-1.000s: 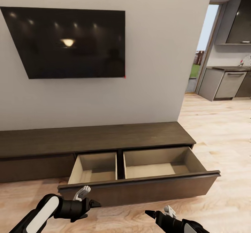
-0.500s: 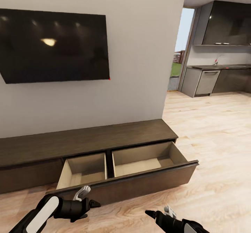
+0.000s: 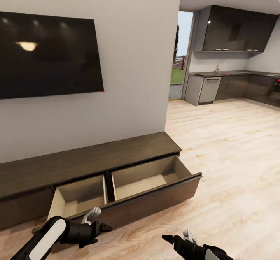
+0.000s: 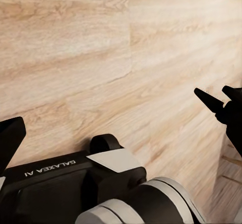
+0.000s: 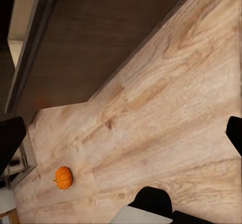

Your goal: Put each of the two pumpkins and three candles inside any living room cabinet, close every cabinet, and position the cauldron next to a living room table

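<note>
- The cabinet (image 3: 97,158) stands along the grey wall, under a dark television (image 3: 46,55) that hangs on this wall.
- Its wide drawer (image 3: 124,190) is pulled out toward the room. The two beige compartments inside hold nothing that I can see.
- In the right wrist view, the dark front of the cabinet (image 5: 96,38) is at one side, and one small orange pumpkin (image 5: 63,177) lies on the wooden floor (image 5: 166,128), well apart from that front.
- Near the pumpkin, at the edge of that view, there is a small part of some grey frame; I cannot tell what it is.
- The left gripper (image 3: 102,226) hangs low in front of the drawer, with its dark fingertips pointing to the robot's right. It holds nothing, and its fingers stand apart in the left wrist view.
- The right gripper (image 3: 168,238) is low over the floor, and its tip points toward the left gripper. In the right wrist view its two fingers stand wide apart at opposite edges, with only floor between them.
- The two grippers are near each other but do not touch.
- To the right of the wall, the room opens to a kitchen (image 3: 229,77) with dark cupboards and a doorway (image 3: 179,57) to the outside.
</note>
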Controlling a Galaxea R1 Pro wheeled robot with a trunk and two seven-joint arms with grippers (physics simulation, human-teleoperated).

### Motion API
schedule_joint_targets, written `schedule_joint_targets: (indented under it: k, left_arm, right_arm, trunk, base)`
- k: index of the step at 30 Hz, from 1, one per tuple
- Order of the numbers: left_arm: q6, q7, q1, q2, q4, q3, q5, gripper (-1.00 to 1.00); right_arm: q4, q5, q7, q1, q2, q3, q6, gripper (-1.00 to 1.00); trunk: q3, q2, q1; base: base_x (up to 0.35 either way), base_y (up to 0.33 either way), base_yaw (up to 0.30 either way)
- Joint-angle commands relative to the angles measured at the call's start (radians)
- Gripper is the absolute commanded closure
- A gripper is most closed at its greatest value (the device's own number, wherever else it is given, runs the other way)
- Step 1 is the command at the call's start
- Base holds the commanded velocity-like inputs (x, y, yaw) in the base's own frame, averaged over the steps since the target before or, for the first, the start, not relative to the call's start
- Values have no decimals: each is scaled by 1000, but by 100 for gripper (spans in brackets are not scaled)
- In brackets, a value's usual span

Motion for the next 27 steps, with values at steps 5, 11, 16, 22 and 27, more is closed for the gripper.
schedule_joint_targets:
  k: [5,11,16,22,27]
  left_arm:
    - [1,-7,-1,1,0,-1,-7,-100]
    - [1,-7,-1,1,0,-1,-7,-100]
    - [1,-7,-1,1,0,-1,-7,-100]
    - [1,-7,-1,-1,0,-2,-8,-100]
    - [1,-6,-1,-1,0,-2,-8,-100]
  right_arm:
    - [0,-10,0,-1,-1,6,6,-100]
    - [0,-11,1,-1,-1,6,-17,-100]
    - [6,-12,1,-1,-1,6,-35,-100]
    - [20,-11,1,-1,-1,6,-37,-100]
    - [21,-12,1,-1,-1,6,-38,-100]
  trunk:
    - [13,35,-19]
    - [29,77,-42]
    - [30,84,-46]
    - [28,84,-46]
    - [26,84,-46]
  base:
    - [0,0,-257]
    - [0,0,-261]
    - [0,0,-265]
    - [0,0,-266]
    - [0,0,-266]
